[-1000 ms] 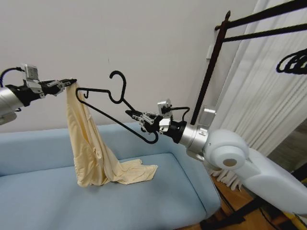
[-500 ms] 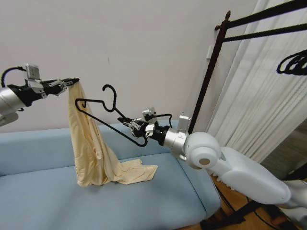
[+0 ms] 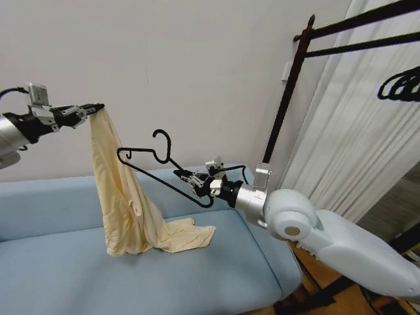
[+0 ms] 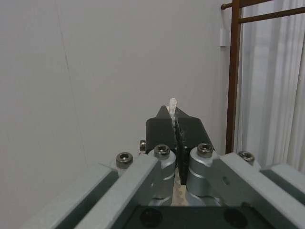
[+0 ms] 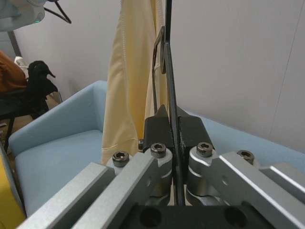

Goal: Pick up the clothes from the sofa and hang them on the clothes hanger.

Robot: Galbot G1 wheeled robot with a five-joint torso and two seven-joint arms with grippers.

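A pale yellow garment (image 3: 118,197) hangs from my left gripper (image 3: 94,109), which is shut on its top corner high at the left. Its lower end trails on the light blue sofa (image 3: 52,269). In the left wrist view a sliver of the cloth (image 4: 172,106) pokes out between the closed fingers. My right gripper (image 3: 190,179) is shut on the right shoulder of a black hanger (image 3: 147,164), held just right of the garment, hook up. In the right wrist view the hanger (image 5: 169,86) runs up from between the jaws, the yellow garment (image 5: 128,76) close behind it.
A dark wooden clothes rack (image 3: 295,79) stands at the right with another black hanger (image 3: 399,85) on its rail. White curtains (image 3: 354,131) hang behind it. A plain wall lies behind the sofa. In the right wrist view, dark clothes (image 5: 33,81) lie beyond the sofa's end.
My right gripper lowered the hanger and shifted it slightly right, turning its hook more upright. My left gripper with the garment stayed nearly still.
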